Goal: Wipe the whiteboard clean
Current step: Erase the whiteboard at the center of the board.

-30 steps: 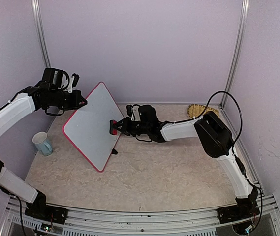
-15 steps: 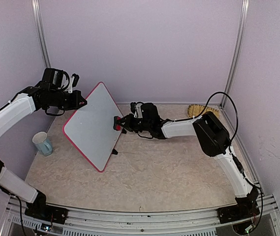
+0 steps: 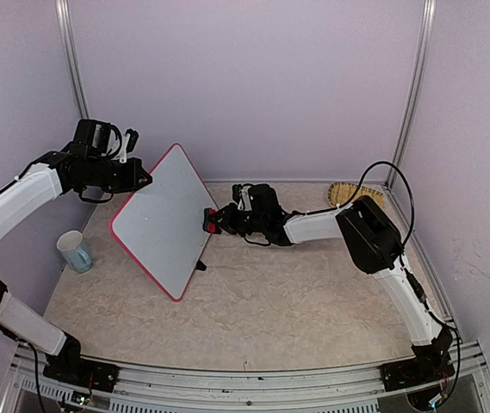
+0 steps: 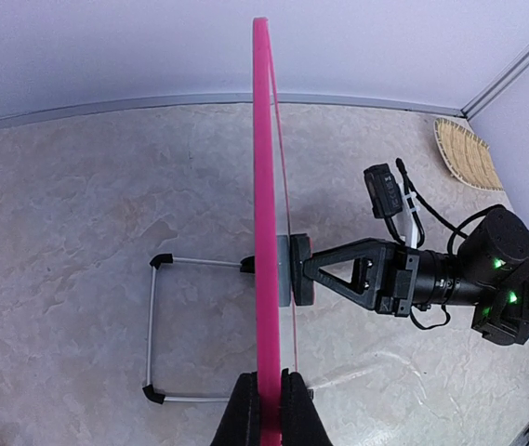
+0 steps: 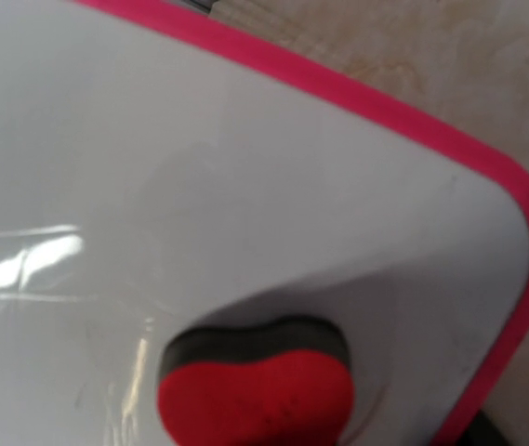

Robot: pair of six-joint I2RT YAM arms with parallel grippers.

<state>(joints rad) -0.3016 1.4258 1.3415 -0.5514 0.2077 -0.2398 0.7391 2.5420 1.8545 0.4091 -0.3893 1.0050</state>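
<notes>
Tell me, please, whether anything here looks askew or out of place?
Only the whiteboard: it stands tilted on its wire stand, one corner up, with the left gripper pinching its edge. The right gripper presses a red heart-shaped eraser against its face. Nothing looks spilled or damaged.

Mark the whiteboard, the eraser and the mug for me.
whiteboard (image 3: 160, 222): top external view, middle of its white face.
eraser (image 5: 257, 398): right wrist view, red back of the heart-shaped block.
mug (image 3: 76, 255): top external view, its outer wall, below the rim.
</notes>
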